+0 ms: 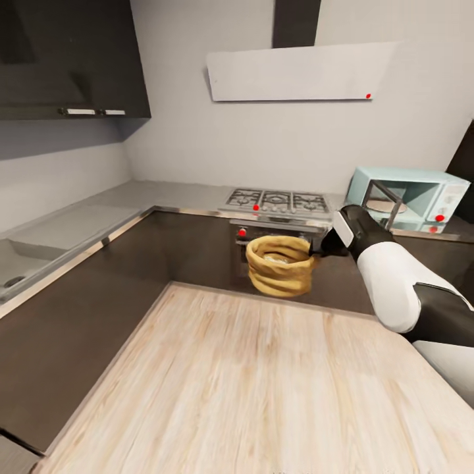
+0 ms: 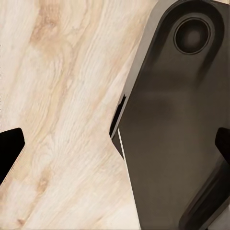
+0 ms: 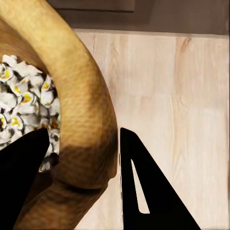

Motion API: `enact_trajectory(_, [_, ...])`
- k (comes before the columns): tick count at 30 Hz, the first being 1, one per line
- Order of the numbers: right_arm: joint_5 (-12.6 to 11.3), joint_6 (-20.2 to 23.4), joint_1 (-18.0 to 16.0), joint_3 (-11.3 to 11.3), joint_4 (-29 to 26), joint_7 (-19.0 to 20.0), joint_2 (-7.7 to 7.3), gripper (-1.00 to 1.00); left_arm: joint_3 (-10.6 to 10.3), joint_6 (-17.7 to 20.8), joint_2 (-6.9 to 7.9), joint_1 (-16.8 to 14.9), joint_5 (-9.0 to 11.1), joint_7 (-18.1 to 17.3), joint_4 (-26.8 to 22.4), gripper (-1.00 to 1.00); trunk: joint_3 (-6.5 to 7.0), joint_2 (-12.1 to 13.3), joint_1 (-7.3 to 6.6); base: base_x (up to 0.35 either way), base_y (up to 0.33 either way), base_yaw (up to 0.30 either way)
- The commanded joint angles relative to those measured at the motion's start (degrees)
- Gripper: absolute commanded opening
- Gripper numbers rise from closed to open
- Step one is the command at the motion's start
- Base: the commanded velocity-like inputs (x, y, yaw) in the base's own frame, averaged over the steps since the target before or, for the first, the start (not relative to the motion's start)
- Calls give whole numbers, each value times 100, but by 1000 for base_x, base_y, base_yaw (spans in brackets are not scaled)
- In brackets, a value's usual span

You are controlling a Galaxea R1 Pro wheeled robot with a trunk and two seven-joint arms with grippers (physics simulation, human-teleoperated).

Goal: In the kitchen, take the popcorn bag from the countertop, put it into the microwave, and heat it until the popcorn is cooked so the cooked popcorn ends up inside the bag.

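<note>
The tan popcorn bag [image 1: 280, 265] hangs in the air over the wooden floor, in front of the hob. My right gripper [image 1: 322, 247] holds it by the rim on its right side. In the right wrist view the rolled rim of the bag [image 3: 91, 110] sits between the two dark fingers of the gripper [image 3: 84, 143], one inside the mouth and one outside. White and yellow popcorn [image 3: 24, 105] fills the bag. The pale blue microwave [image 1: 408, 194] stands on the grey countertop [image 1: 164, 194] at the right, its door [image 1: 385, 201] swung open. My left gripper [image 2: 117, 139] is open over the floor.
A gas hob [image 1: 276, 201] sits in the far counter, with a white hood [image 1: 296, 72] above it. A sink [image 1: 26, 257] is set in the left run under dark wall cabinets [image 1: 72, 59]. Dark cabinet fronts border the wooden floor [image 1: 263, 382].
</note>
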Motion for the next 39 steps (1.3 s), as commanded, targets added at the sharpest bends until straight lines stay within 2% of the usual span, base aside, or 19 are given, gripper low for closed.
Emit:
enact_trajectory(1, [30, 17, -5, -50, -3, 4, -18, -100, 2, -11, -1, 1, 20, 9, -4, 100, -6, -4, 0, 0, 0, -286])
enact_trajectory(9, [28, 17, -5, -56, -4, 4, -126, -100, 2, -11, -1, 1, 22, 9, -3, 100, -6, -4, 0, 0, 0, -287])
enact_trajectory(32, [28, 17, -5, -55, -3, 4, -142, -100, 2, -11, -2, 1, 20, 9, -3, 100, -6, -4, 0, 0, 0, -288])
enact_trajectory(39, [28, 17, -5, -49, -3, 5, -248, -100, -28, -11, -9, 1, 4, 9, -5, 100, -6, -4, 0, 0, 0, -288])
